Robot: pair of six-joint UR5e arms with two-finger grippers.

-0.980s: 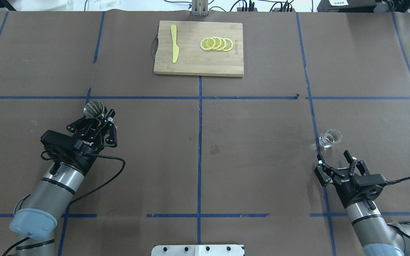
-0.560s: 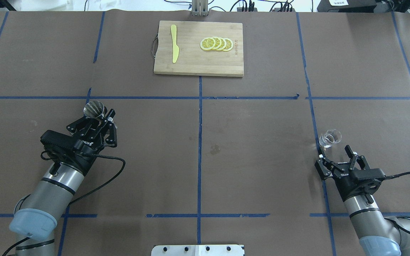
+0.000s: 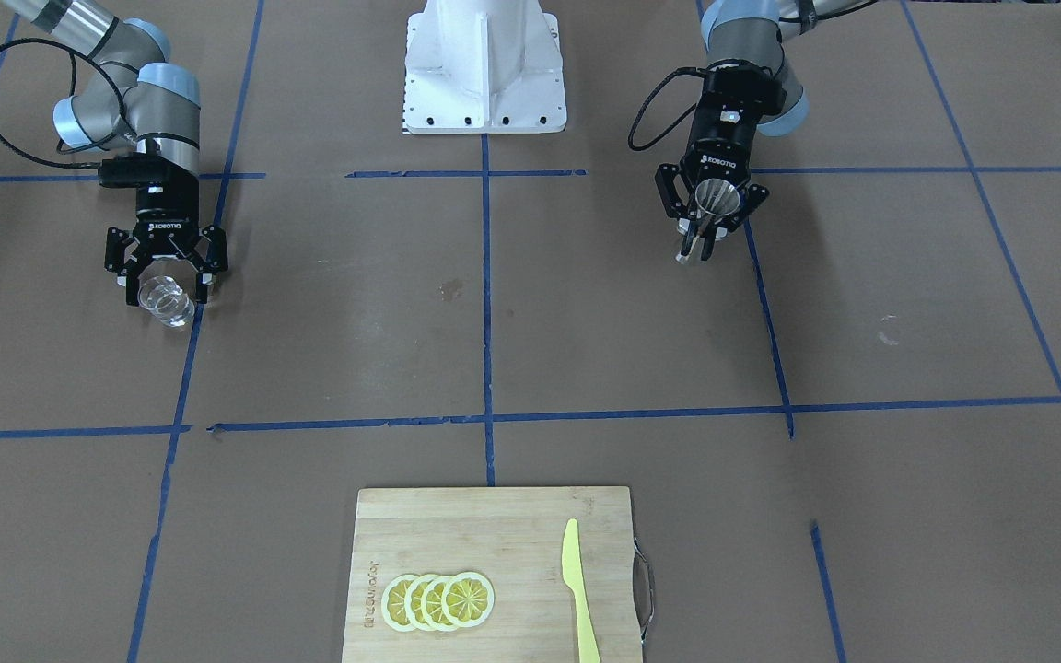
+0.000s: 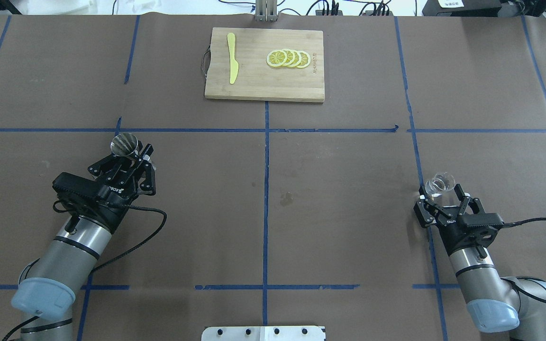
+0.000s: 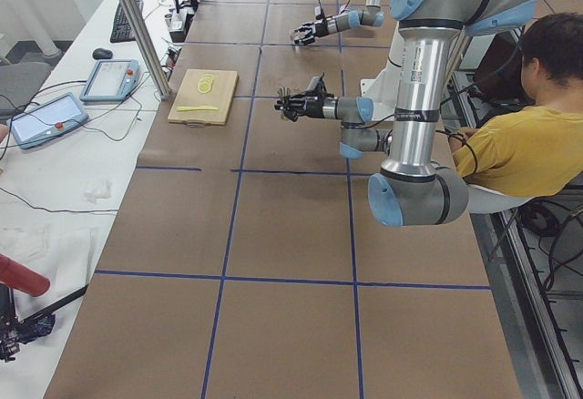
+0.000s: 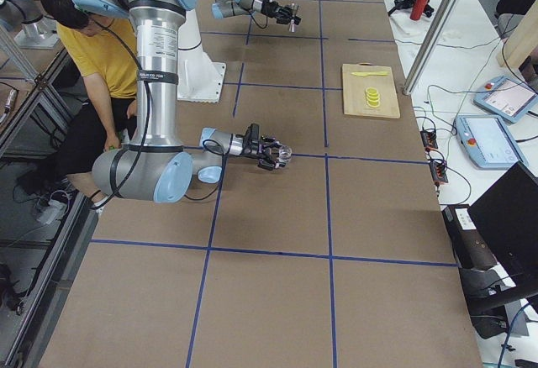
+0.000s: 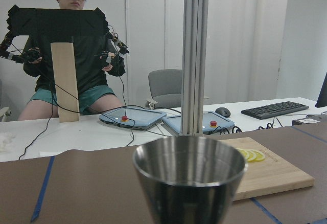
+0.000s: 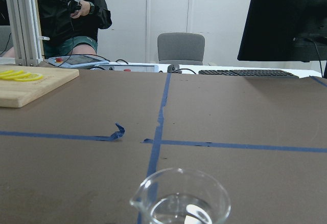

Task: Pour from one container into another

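Observation:
The steel jigger (image 4: 125,144) is held upright above the table's left, and my left gripper (image 4: 139,155) is shut on its lower part. It fills the bottom of the left wrist view, jigger (image 7: 189,175), and shows from the front as jigger (image 3: 717,195) in the left gripper (image 3: 698,247). The clear glass cup (image 4: 440,183) sits on the table at the right, with a little clear liquid inside. My right gripper (image 4: 441,194) is open, one finger on each side of the cup. The cup (image 8: 181,198) is close at the bottom of the right wrist view, cup (image 3: 165,300) from the front.
A wooden cutting board (image 4: 263,85) lies at the far middle with lemon slices (image 4: 288,58) and a yellow knife (image 4: 232,64). The robot's base plate (image 4: 263,333) is at the near edge. A seated person (image 5: 533,135) is beside the robot.
My right gripper has moved forward, still open, until its fingers flank the glass cup. The left arm with the jigger has barely shifted.

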